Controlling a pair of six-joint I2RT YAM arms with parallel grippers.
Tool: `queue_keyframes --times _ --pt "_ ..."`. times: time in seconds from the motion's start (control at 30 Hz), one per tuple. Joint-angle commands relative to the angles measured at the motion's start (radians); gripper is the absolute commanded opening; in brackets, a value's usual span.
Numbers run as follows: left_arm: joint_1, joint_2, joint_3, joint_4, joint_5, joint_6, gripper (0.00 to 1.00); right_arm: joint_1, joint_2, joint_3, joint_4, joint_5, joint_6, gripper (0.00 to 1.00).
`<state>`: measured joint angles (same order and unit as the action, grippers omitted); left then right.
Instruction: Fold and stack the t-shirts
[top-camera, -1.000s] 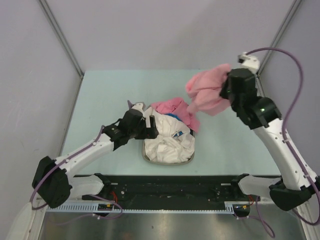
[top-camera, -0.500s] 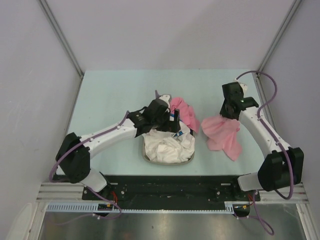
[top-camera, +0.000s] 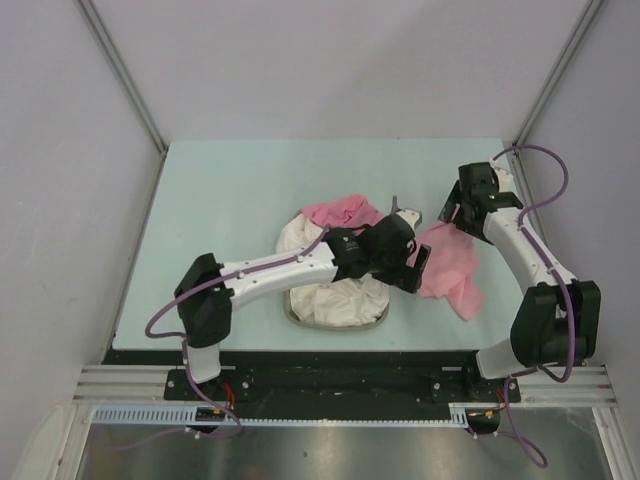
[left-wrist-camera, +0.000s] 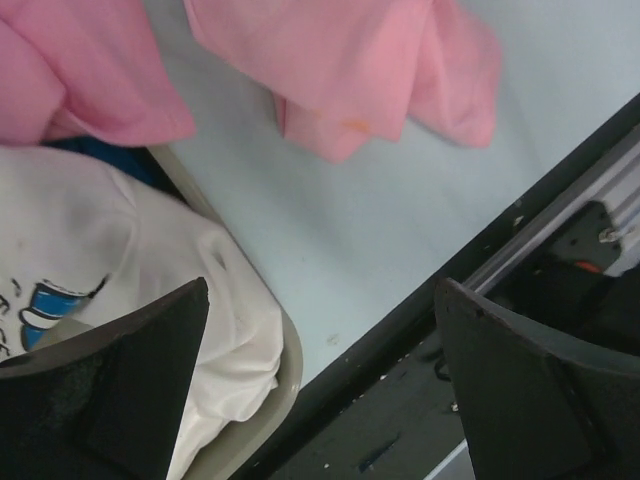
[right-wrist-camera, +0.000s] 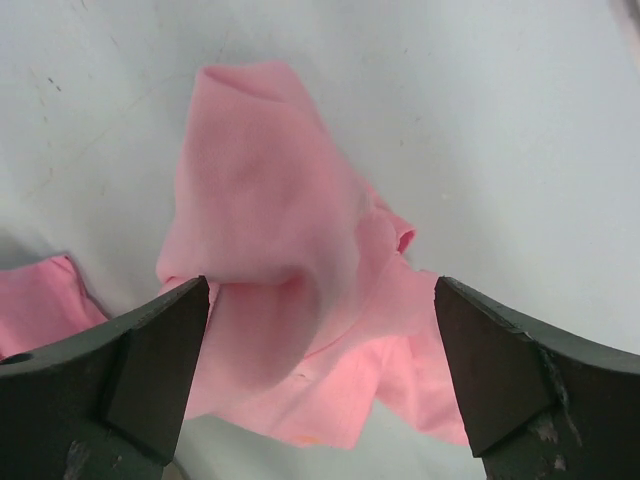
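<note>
A crumpled pink t-shirt (top-camera: 452, 272) lies on the table to the right of the basket, also in the right wrist view (right-wrist-camera: 300, 300) and the left wrist view (left-wrist-camera: 350, 70). My right gripper (top-camera: 447, 218) hovers over its far edge, open (right-wrist-camera: 320, 370), with nothing between its fingers. My left gripper (top-camera: 415, 268) reaches over the basket's right side and is open and empty (left-wrist-camera: 320, 380). A white t-shirt with a blue print (left-wrist-camera: 110, 270) fills the basket (top-camera: 335, 322). Another pink t-shirt (top-camera: 340, 212) drapes over the basket's far side.
The basket's beige rim (left-wrist-camera: 290, 360) sits close to the table's near edge. The black rail (left-wrist-camera: 480, 330) runs along that edge. Grey walls enclose the pale green table (top-camera: 230, 190) on three sides.
My right gripper brought the pink t-shirt down from the air onto the table and opened, letting it go. My left arm swung right across the basket.
</note>
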<state>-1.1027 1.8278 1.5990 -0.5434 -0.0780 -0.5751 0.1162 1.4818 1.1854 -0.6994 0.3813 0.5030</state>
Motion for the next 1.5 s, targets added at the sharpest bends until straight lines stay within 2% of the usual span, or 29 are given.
queue_keyframes --times 0.0,0.2,0.33,0.57,0.67,0.7,0.77,0.8,0.83,0.97,1.17,1.3,1.47 --pt "-0.006 0.039 -0.031 -0.092 -0.046 -0.017 0.99 -0.032 -0.113 0.01 -0.009 0.033 0.017 1.0" --pt "-0.006 0.094 -0.068 -0.086 -0.051 -0.02 0.99 -0.038 -0.147 -0.003 -0.023 0.001 0.028 1.0" --pt "-0.006 0.146 -0.054 -0.075 -0.034 -0.016 0.96 -0.036 -0.172 -0.026 -0.011 -0.03 0.032 1.0" --pt "0.017 0.22 -0.048 -0.061 0.012 0.006 0.76 -0.015 -0.21 -0.05 -0.014 -0.053 0.029 1.0" --pt "0.035 0.228 -0.076 -0.063 0.011 0.008 0.56 -0.006 -0.222 -0.052 -0.012 -0.053 0.032 1.0" --pt "0.047 0.225 -0.1 -0.052 0.011 0.009 0.4 -0.003 -0.225 -0.052 -0.011 -0.056 0.031 1.0" --pt "0.059 0.212 -0.123 -0.043 0.021 0.017 0.26 0.005 -0.23 -0.052 -0.011 -0.056 0.034 1.0" --pt "0.073 0.206 -0.126 -0.059 0.033 0.021 0.11 0.011 -0.232 -0.052 -0.006 -0.058 0.04 1.0" --pt "0.084 0.205 -0.125 -0.075 0.029 0.026 0.0 0.023 -0.23 -0.052 -0.003 -0.061 0.043 1.0" --pt "0.15 0.176 -0.116 -0.139 0.026 0.072 0.0 0.068 -0.212 -0.052 0.021 -0.045 0.065 1.0" --pt "0.332 0.186 0.085 -0.352 -0.019 0.243 0.0 0.14 -0.158 -0.052 0.081 -0.044 0.103 1.0" --pt "0.501 0.203 0.151 -0.362 -0.039 0.331 0.0 0.167 -0.121 -0.05 0.121 -0.068 0.118 1.0" --pt "0.671 0.304 0.237 -0.375 -0.092 0.418 0.0 0.215 -0.078 -0.05 0.181 -0.088 0.129 1.0"
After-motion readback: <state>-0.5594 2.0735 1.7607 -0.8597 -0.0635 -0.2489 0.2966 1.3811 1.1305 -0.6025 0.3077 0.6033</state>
